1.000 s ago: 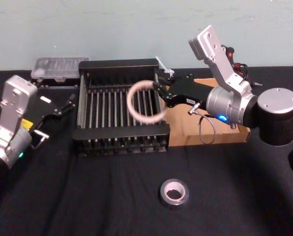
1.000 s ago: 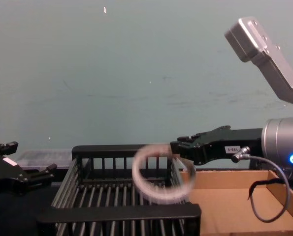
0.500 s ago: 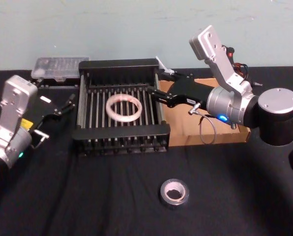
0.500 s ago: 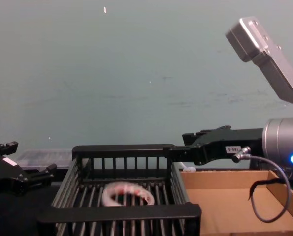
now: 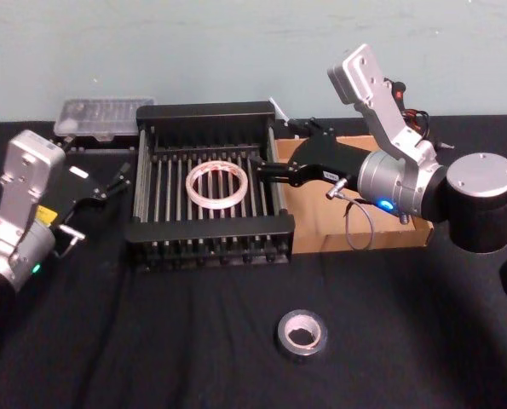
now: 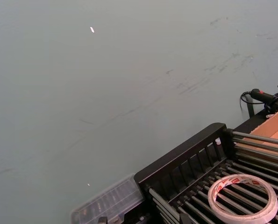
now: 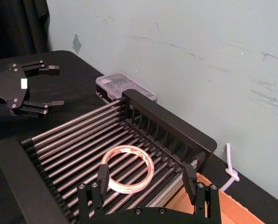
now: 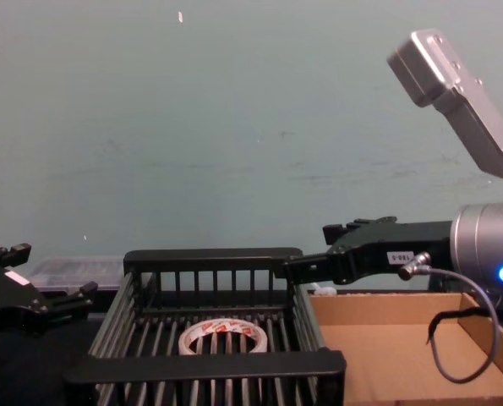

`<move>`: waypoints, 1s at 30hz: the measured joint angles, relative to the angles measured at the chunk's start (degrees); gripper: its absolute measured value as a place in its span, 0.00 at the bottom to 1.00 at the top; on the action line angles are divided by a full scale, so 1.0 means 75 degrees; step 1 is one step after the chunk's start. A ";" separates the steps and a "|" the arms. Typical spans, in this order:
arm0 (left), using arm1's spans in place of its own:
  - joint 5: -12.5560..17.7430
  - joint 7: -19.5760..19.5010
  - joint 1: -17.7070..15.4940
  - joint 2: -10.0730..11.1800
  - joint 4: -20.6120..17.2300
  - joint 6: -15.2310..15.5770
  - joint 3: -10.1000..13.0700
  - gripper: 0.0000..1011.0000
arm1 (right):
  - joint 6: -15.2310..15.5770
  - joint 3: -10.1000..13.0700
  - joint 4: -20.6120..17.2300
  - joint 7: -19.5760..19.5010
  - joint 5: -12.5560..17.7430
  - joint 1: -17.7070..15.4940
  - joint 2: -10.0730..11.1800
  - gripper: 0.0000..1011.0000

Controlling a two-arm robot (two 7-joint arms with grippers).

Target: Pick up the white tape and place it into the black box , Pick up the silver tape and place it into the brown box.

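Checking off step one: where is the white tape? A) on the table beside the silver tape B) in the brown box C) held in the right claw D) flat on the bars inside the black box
D: the white tape lies flat on the black box's bars; the right claw is open at its right rim, the left claw parked at the box's left.

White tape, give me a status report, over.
Right pincer open, empty, over black box right rim. Left pincer open, parked left of it. White tape flat inside black box. Silver tape on table, not yet picked.
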 joint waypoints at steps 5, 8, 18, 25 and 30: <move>0.0000 0.0000 0.0000 0.0000 0.0000 0.0000 0.0000 0.99 | -0.0015 -0.0002 0.0044 -0.0004 -0.0007 0.0018 -0.0015 0.99; 0.0000 0.0000 0.0000 0.0000 0.0000 0.0000 0.0000 0.99 | -0.0038 0.0017 0.0310 -0.0098 -0.0035 0.0134 -0.0140 0.99; 0.0000 0.0000 0.0000 0.0000 0.0000 0.0000 0.0000 0.99 | 0.0161 0.0360 0.1074 -0.0467 -0.0023 0.0411 -0.0511 0.99; 0.0000 0.0000 0.0000 0.0000 0.0000 0.0000 0.0000 0.99 | 0.0168 0.0491 0.0807 -0.0470 -0.0025 0.0244 -0.0409 0.99; 0.0000 0.0000 0.0000 0.0000 0.0000 0.0000 0.0000 0.99 | 0.0257 0.0577 0.0423 -0.0420 -0.0013 0.0035 -0.0207 0.99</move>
